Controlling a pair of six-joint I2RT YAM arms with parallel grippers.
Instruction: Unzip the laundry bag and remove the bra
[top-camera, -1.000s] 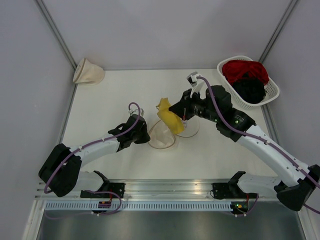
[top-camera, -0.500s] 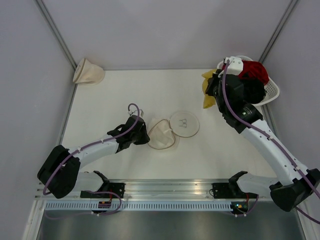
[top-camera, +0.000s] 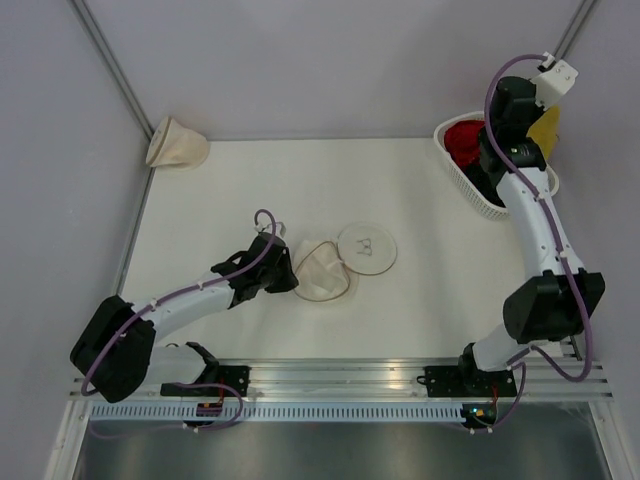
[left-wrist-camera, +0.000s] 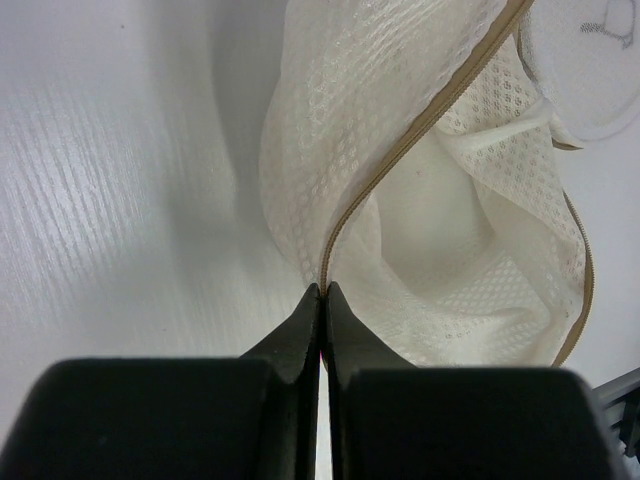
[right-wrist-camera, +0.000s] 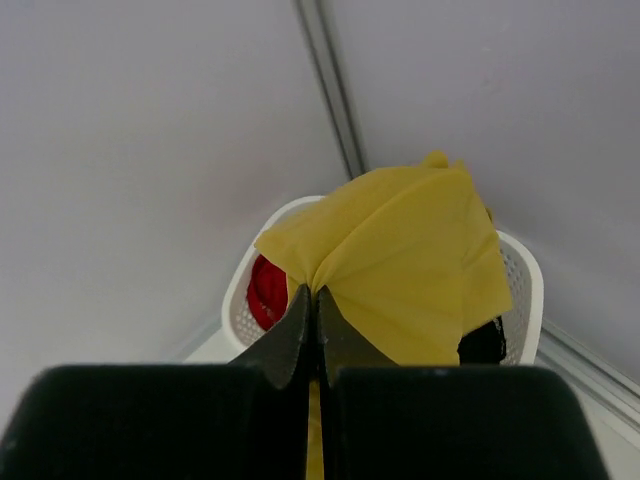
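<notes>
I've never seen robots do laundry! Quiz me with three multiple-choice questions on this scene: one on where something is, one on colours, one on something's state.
1. The laundry bag is: A zipped shut; B open; C rolled up.
2. The yellow bra is: A inside the laundry bag; B under it; C held over the white basket.
3. The garments in the basket are: A red and black; B blue and green; C white and pink.
1 B: its zip edges gape apart, the left gripper pinching one.
2 C: the right gripper is shut on it.
3 A: a red garment and a black garment show.
</notes>
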